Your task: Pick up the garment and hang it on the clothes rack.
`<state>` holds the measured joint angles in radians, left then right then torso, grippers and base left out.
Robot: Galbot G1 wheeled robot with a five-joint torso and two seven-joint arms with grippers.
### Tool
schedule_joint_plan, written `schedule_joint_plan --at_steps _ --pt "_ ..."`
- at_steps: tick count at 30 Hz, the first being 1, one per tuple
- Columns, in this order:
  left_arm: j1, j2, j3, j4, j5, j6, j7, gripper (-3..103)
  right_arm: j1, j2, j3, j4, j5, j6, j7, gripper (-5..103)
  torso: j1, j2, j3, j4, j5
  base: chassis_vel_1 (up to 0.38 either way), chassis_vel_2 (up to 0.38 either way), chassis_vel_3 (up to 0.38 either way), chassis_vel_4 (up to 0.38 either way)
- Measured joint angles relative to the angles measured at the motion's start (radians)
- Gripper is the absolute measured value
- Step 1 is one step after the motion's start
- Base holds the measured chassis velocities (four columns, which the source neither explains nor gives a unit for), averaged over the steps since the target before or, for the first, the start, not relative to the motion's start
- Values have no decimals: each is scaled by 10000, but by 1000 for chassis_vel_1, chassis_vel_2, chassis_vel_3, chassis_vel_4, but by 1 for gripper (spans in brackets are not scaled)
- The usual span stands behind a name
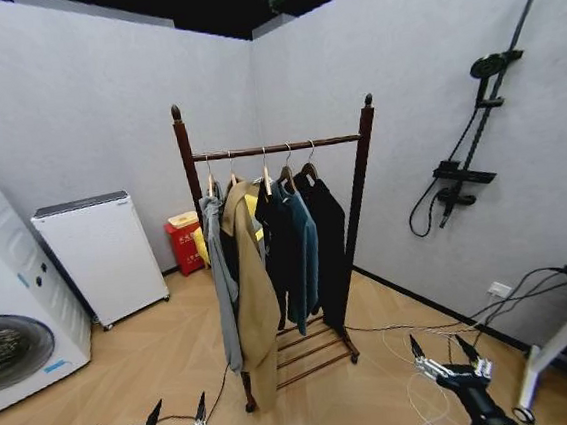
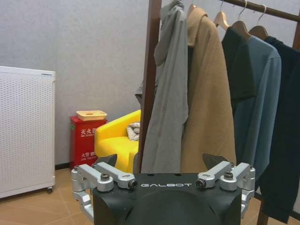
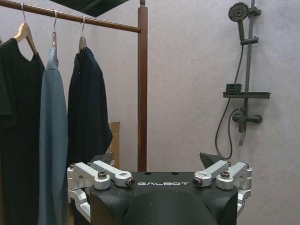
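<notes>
Black long-sleeved garment [image 1: 328,233] hung at right end of dark red-brown wooden clothes rack [image 1: 363,180], well beyond both empty, spread-fingered grippers: left gripper [image 1: 173,420], right gripper [image 1: 448,353].

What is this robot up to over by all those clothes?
It faces the clothes rack with both arms held out in front and nothing in either one. The left gripper and right gripper point forward well above the floor, jaws open. The black garment hangs on the rail at the rack's right end, beside a blue shirt, with a tan coat and grey garment farther left. Nothing is being handled.
</notes>
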<state>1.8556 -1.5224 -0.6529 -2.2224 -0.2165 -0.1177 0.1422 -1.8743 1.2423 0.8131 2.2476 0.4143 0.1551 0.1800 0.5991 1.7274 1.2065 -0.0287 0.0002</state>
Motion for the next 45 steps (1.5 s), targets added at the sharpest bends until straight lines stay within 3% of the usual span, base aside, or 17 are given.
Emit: schedule_joint_plan --at_steps 45 --pt "0 0 0 0 -1 0 0 100 29 -9 -10 -11 18 -24 -1 100 -1 0 -1 -1 -2 -117 -113 -114 -117"
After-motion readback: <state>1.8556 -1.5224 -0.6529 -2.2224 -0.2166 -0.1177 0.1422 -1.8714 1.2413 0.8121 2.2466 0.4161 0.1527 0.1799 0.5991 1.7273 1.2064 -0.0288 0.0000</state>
